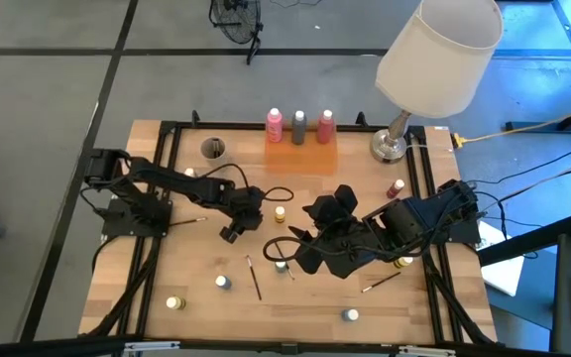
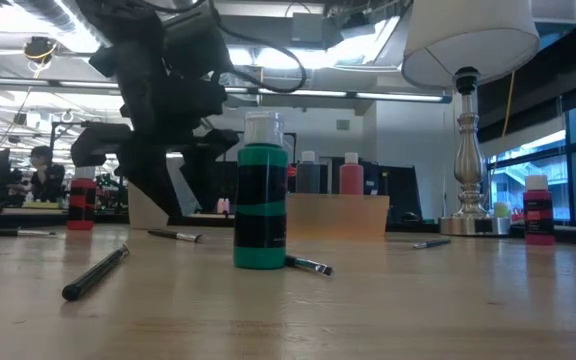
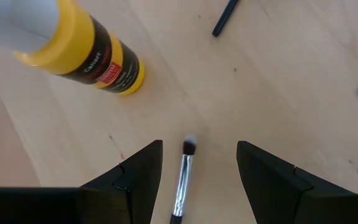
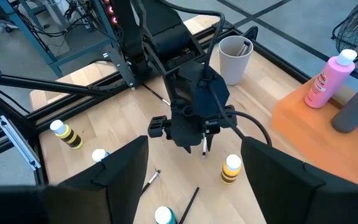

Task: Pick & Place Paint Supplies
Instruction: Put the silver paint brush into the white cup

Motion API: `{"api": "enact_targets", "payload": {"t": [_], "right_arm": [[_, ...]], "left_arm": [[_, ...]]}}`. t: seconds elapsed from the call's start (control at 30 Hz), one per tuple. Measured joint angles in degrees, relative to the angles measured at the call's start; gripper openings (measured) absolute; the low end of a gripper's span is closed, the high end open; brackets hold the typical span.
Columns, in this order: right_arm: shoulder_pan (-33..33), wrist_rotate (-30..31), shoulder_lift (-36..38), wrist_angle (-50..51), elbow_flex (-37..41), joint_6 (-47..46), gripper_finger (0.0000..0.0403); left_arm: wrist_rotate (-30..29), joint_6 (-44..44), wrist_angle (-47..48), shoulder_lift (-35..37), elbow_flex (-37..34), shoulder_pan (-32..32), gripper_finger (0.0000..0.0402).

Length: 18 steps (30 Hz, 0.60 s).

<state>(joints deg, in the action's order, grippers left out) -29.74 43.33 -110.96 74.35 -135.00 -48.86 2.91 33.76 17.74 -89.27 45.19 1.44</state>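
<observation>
One brush point(image 3: 183, 177) between open left jaws.

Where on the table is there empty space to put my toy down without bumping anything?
The roomiest bare wood lies along the near edge, between the yellow-lidded pot and the pot near the right corner. Another free patch sits between the beige cup and the orange tray. The middle is crowded: both grippers, left and right, brushes and pots.

Robotics lab: framed workbench point(image 1: 295, 297), equipment racks point(image 4: 48, 25), concrete floor point(image 1: 38, 89)
</observation>
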Motion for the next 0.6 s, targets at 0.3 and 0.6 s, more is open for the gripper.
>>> {"api": "enact_targets", "payload": {"t": [0.3, 0.6], "right_arm": [[0.02, 0.02, 0.00, 0.00, 0.00, 0.00, 0.0261], [0.07, 0.04, 0.00, -0.03, 0.00, 0.00, 0.0261]], "left_arm": [[0.93, -1.46, 0.96, 0.00, 0.00, 0.83, 0.0203], [1.15, -1.49, 0.16, -0.46, 0.00, 0.97, 0.0203]]}}
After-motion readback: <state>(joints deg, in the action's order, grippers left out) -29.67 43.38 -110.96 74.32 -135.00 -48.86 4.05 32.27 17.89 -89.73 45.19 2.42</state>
